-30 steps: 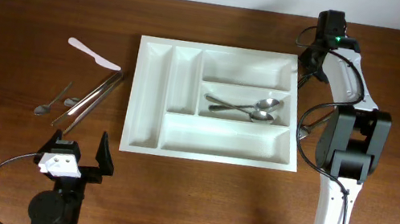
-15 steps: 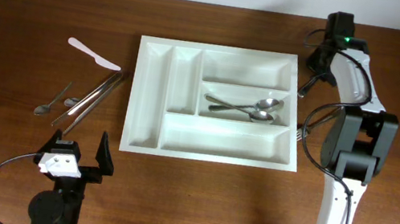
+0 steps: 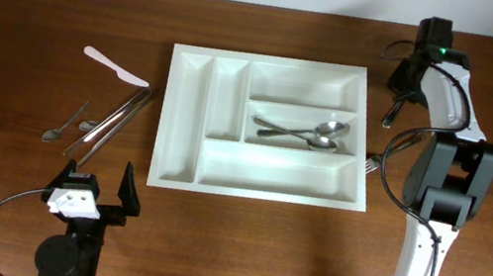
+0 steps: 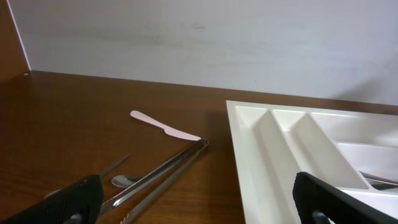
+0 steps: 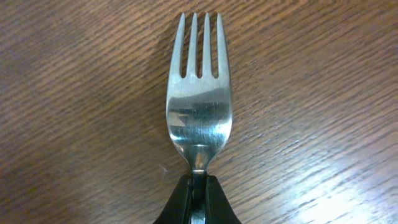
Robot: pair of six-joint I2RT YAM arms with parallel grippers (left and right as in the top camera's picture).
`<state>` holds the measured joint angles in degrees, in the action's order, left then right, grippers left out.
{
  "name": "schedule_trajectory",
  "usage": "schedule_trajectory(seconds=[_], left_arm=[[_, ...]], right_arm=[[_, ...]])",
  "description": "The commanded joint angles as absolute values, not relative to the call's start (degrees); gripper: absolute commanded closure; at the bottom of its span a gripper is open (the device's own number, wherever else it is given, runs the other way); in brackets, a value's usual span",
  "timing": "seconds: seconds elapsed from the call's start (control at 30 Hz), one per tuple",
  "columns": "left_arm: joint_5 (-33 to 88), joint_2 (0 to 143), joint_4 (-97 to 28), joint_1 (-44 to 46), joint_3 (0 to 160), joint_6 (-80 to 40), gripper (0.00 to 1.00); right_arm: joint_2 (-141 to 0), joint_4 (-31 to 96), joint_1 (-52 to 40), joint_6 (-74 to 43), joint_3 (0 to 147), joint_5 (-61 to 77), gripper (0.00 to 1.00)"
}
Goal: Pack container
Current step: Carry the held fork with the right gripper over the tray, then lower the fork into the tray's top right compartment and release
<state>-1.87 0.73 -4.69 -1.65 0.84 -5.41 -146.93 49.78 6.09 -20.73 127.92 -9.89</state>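
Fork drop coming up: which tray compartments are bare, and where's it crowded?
In the tray, the top wide, bottom wide and both narrow left compartments are bare; the middle wide one holds two spoons. Bare table in front of the tray. Crowded left of it: white knife, tongs, small spoon.

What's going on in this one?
The right gripper is shut on the neck of a metal fork, with its tines above the wooden table just right of the white cutlery tray. Two spoons already lie in the tray's middle wide compartment. The left gripper stands open, holding nothing. A white knife, metal tongs and a small spoon lie on the table left of the tray.
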Motion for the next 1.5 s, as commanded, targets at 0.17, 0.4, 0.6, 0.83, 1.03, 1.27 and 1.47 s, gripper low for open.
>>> schedule_trajectory(seconds=[0.17, 0.4, 0.6, 0.83, 1.03, 1.27, 1.47], left_arm=[[-1.2, 0.4, -4.7, -1.9, 0.5, -5.7, 0.01], [-1.2, 0.4, -4.7, -1.9, 0.5, -5.7, 0.01], [-1.2, 0.4, -4.7, -1.9, 0.5, -5.7, 0.01], [-1.2, 0.4, -4.7, -1.9, 0.5, -5.7, 0.01], [-1.2, 0.4, -4.7, -1.9, 0.5, -5.7, 0.01], [-1.2, 0.4, -4.7, -1.9, 0.5, -5.7, 0.01], [-1.2, 0.4, -4.7, -1.9, 0.5, -5.7, 0.01]], right_arm=[[-139.8, 50.8, 6.5, -13.7, 135.9, -4.2, 0.96], [-138.8, 51.7, 6.4, -8.6, 140.2, 6.6, 0.96], [-137.9, 53.2, 6.4, -0.5, 141.7, 22.7, 0.96], [-137.9, 56.9, 5.4, 9.5, 141.7, 36.2, 0.96], [-137.9, 62.5, 2.3, 22.0, 141.7, 44.0, 0.96], [-138.0, 66.1, -3.5, 36.2, 141.7, 43.9, 0.96], [-138.2, 66.3, -6.8, 45.4, 141.6, 38.0, 0.96]])
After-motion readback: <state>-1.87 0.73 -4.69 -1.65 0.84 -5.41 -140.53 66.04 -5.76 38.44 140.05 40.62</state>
